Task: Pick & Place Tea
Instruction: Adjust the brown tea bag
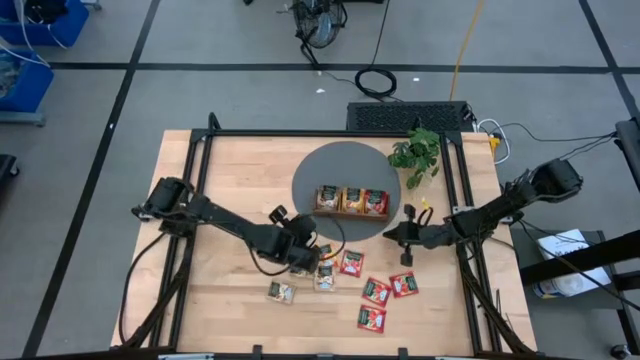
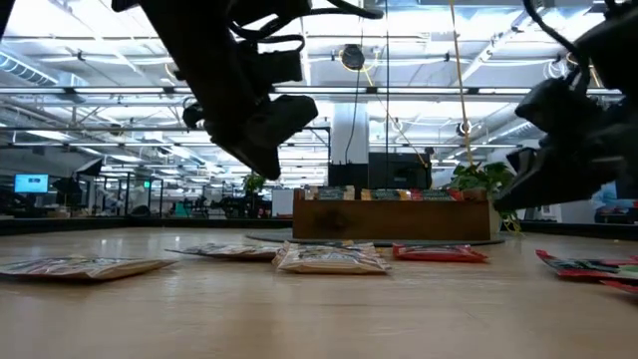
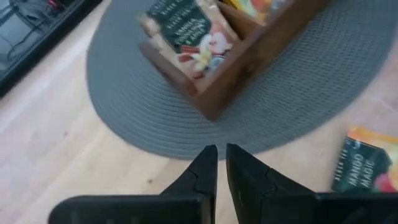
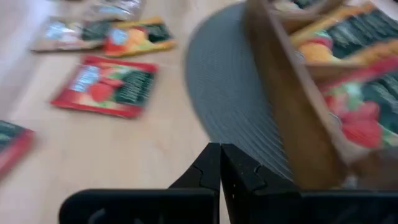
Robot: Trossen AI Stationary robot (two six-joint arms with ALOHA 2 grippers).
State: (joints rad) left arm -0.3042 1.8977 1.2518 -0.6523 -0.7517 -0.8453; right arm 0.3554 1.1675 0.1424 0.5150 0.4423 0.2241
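Left gripper (image 1: pixel 303 252) nearly pressed together, empty, above the loose tea packets (image 1: pixel 372 292) on the wooden table (image 1: pixel 240 170) (more stand in the three-compartment tray (image 1: pixel 351 202) on the grey mat (image 1: pixel 340 165)); right gripper (image 1: pixel 392 236) pressed together, empty, at the mat's edge.

floor (image 1: pixel 240 40): grey, black tape lines | ceiling lights (image 2: pixel 80 70): bright strips | monitor (image 2: pixel 30 182): lit

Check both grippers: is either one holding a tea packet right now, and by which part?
Nothing is held. The left gripper shows only a thin empty gap above the table near the grey mat; the right gripper is shut on nothing beside the wooden tray.
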